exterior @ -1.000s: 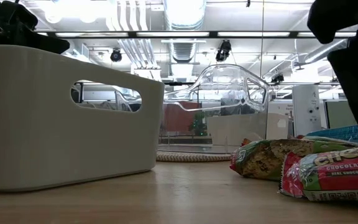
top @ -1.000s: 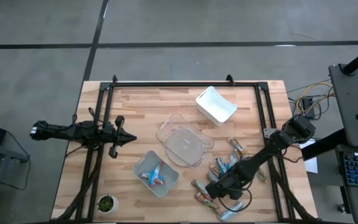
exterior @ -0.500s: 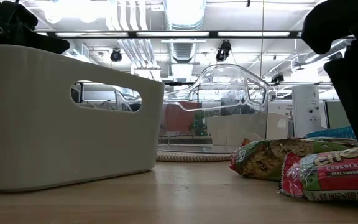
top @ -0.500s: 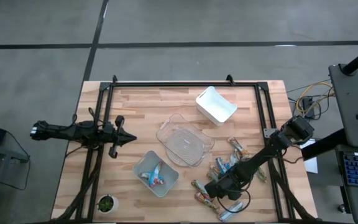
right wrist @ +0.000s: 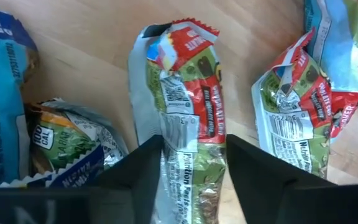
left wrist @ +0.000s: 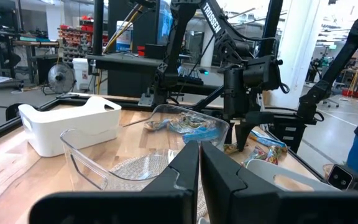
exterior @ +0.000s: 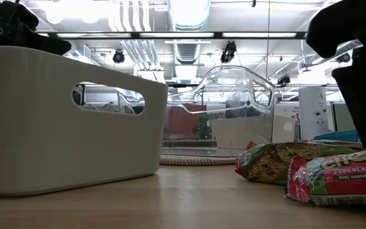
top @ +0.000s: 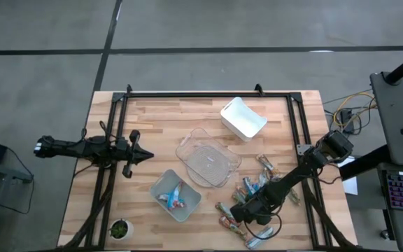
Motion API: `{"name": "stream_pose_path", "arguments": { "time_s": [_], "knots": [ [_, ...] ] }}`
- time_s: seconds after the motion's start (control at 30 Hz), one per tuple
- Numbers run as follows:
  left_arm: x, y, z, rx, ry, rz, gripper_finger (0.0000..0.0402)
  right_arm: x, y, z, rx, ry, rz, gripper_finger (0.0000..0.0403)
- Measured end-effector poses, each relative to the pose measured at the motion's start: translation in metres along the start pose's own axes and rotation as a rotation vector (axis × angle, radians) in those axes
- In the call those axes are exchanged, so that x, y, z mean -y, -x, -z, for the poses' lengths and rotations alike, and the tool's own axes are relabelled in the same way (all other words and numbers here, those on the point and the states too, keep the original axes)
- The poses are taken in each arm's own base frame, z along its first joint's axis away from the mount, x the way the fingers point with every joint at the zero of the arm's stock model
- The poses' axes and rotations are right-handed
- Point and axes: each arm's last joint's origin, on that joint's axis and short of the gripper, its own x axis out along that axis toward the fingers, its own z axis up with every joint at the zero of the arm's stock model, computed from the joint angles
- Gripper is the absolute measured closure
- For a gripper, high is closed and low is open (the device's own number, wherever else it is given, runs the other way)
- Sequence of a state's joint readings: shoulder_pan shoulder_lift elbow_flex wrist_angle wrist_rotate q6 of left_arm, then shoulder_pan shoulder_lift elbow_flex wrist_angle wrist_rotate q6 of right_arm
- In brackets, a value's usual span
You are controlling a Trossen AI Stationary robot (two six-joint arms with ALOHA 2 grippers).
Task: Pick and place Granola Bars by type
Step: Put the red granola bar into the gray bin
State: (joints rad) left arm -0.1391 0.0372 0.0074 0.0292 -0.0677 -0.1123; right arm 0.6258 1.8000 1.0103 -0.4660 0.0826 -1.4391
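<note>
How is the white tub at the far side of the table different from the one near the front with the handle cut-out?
The far white tub looks empty, while the near tub holds a few wrapped bars, blue and red. The far one is bright white; the near one looks greyer. The far tub stands beyond the clear tray, the near one on this side of it. Both are small rectangular bins set at an angle.

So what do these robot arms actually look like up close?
Both are slim, dark, jointed arms. The left arm ends in an end effector with two flat, black, wedge-shaped fingers. The right arm looks the same, its end effector carrying matching black fingers, and a thin black cable loops beside it. White "TROSSEN" lettering runs along one link.
</note>
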Motion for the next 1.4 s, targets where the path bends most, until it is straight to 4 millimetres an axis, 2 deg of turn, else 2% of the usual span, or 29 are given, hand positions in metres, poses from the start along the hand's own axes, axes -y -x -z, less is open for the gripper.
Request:
{"name": "stream_pose_path", "arguments": {
  "time_s": [0.27,0.43,0.77,1.17,1.4],
  "knots": [
    [0.0,0.0,0.0,0.0,0.0,0.0,0.0401,0.0,-0.001,0.0,-0.001,0.0,-0.004,0.0329],
    [0.0,0.0,0.0,0.0,0.0,0.0,0.0401,-0.001,-0.001,0.0,-0.001,0.0,-0.005,0.0358],
    [0.0,0.0,0.0,0.0,0.0,0.0,0.0401,0.0,0.002,0.001,-0.041,-0.001,0.008,0.0364],
    [0.0,0.0,0.0,0.0,0.0,0.0,0.0401,0.018,0.038,0.005,-0.045,-0.222,0.152,0.0365],
    [0.0,0.0,0.0,0.0,0.0,0.0,0.0401,0.018,0.04,0.005,-0.039,-0.254,0.161,0.0365]
  ]
}}
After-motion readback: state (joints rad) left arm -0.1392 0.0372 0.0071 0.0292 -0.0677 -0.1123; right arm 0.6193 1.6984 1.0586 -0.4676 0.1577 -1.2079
